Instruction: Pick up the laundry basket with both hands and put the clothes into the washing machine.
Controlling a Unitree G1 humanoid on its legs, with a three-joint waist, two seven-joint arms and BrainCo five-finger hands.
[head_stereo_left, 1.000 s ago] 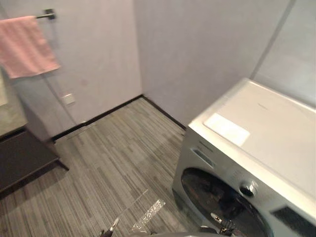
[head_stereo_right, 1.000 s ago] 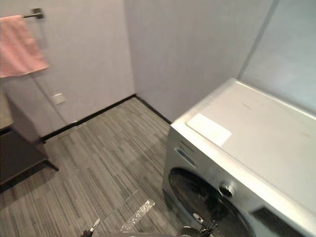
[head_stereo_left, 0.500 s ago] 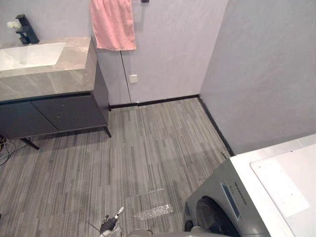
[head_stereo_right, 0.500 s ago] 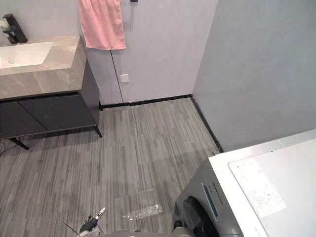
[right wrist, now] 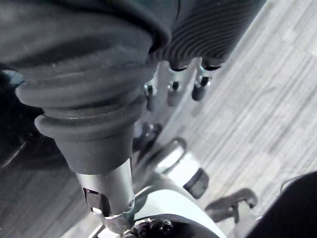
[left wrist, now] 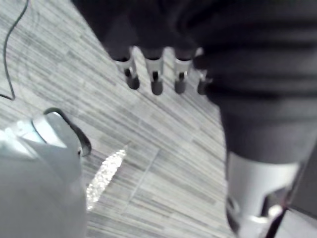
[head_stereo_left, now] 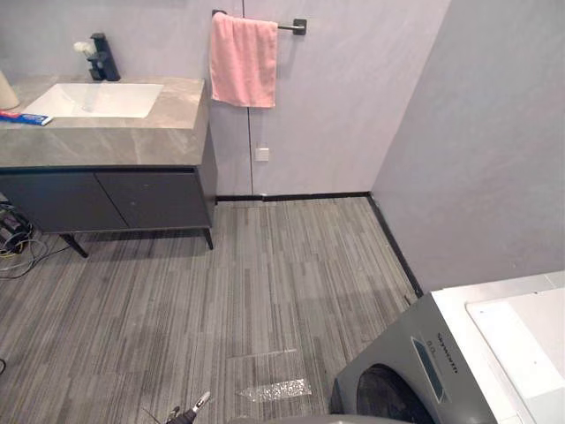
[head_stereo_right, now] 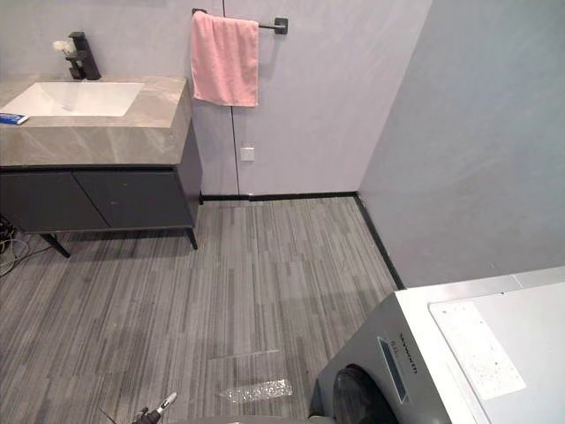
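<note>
The grey washing machine (head_stereo_left: pixel 459 353) stands at the lower right, its white top (head_stereo_right: pixel 494 344) facing up and its dark round door (head_stereo_left: pixel 384 399) at the bottom edge. My left hand (left wrist: pixel 156 82) hangs over the striped floor with its fingers straight and nothing in them. My right hand (right wrist: pixel 171 91) also hangs over the floor, fingers relaxed and holding nothing.
A dark vanity (head_stereo_left: pixel 115 199) with a stone top and white basin (head_stereo_left: pixel 93 99) stands at the left wall. A pink towel (head_stereo_left: pixel 243 60) hangs on a bar beside it. Grey walls close the back and the right. Striped plank floor (head_stereo_left: pixel 265 283) lies between vanity and machine.
The camera has swung left and up: the washing machine has slid to the lower right corner and the vanity and towel have come fully into view. Nothing in the room moved.
</note>
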